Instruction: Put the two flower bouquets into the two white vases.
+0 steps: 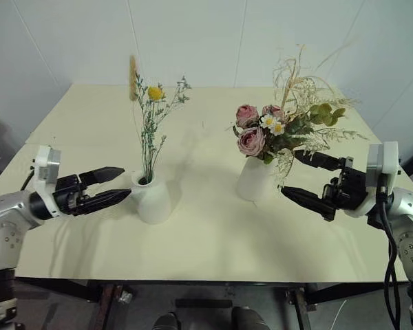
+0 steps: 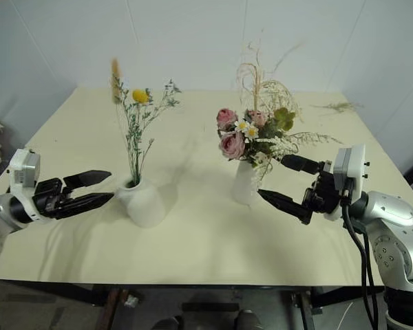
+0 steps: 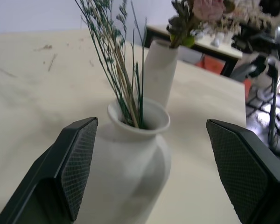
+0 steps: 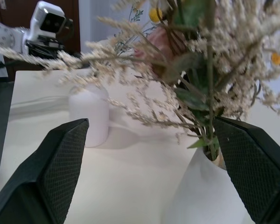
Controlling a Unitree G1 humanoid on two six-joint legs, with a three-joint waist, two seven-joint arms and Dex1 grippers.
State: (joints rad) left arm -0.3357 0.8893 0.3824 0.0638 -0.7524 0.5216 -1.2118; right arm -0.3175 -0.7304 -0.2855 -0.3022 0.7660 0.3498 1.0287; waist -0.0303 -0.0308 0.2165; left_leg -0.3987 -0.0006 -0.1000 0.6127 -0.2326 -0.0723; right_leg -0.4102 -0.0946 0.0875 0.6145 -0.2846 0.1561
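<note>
Both bouquets stand in their vases on the worktop: the yellow-flowered sprig in the short vase, the rose bunch in the tall vase; left end effector and right end effector gape empty beside them, evidently released.

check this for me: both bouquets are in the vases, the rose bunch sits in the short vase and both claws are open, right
One thing is off. The rose bunch sits in the tall vase, not the short vase; that one holds the thin sprig. The left eye view shows it. The rest stands: both bouquets are in vases, and the left claw and right claw are open.
</note>
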